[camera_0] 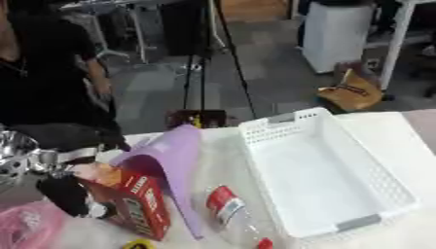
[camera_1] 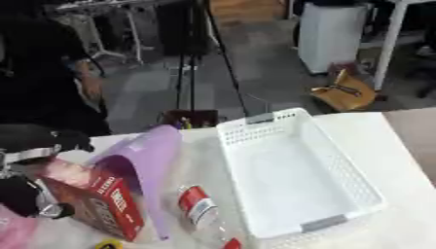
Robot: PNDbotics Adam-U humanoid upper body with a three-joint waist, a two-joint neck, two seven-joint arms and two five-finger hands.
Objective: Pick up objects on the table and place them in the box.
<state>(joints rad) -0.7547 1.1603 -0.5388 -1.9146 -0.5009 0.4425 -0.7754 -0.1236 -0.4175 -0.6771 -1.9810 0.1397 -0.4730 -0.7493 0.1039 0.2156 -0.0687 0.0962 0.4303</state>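
Left hand [camera_0: 68, 194], fingers spread beside the red carton [camera_0: 128, 202], which stands tilted on the table [camera_0: 383, 124]. Just right of the fingers: a lilac scoop-shaped item [camera_0: 170, 160], then a clear bottle [camera_0: 231, 214] lying flat, then the white basket [camera_0: 319, 180].

Both views are softly blurred and evenly lit. The white basket [camera_0: 328, 170] is seen bright, almost washed out; shadows are faint.

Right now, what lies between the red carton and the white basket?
In the left eye view, the purple scoop and a clear bottle with a red label lie between the red carton and the white basket.
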